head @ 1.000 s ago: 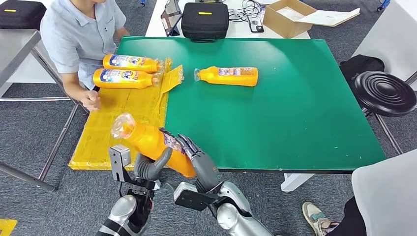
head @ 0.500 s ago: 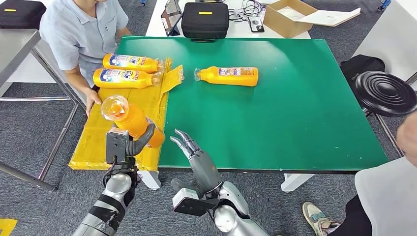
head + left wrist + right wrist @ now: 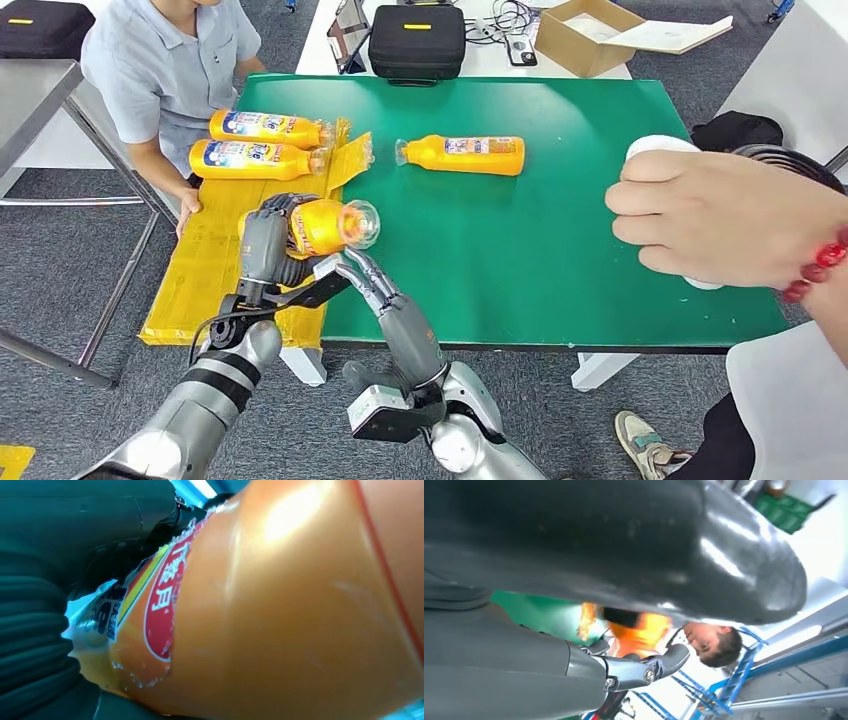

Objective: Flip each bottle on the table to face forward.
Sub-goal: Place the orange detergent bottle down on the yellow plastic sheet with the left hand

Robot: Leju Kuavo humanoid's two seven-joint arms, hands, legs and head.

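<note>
Orange plastic: the held bottle (image 3: 322, 226) was an orange one with a clear cap end, up in the air over the yellow mat (image 3: 200, 280) at the near-left corner of the tabletop (image 3: 560, 230), cap pointing toward the green side.
Left robot hand (image 3: 268, 240): wrapped around the bottle's body, fingers closed on it.
Right robot hand (image 3: 368, 285): fingers spread, holding nothing, hanging just beside and slightly above the bottle's cap end.
Step in hand: looked like mid-flip to me, bottle lifted and being turned, not set down yet.
Next move: my guess is it needed to roll the bottle so the label faced up, then lay it on the mat next to the others without bumping them.
Other bottles: two bottles (image 3: 262, 143) lay side by side at the far end of the mat, labels up; a third bottle (image 3: 465, 155) lay well apart on the green, label up too.
Writing: the left wrist view showed a red oval label (image 3: 162, 605) with white Chinese characters, too skewed for me to read. Blue-and-white labels on the lying ones, too small to read.
Also around: a person's hand (image 3: 715, 215) with a red bead bracelet was close to the camera on the right, and a seated person (image 3: 160, 70) was at the far left.
</note>
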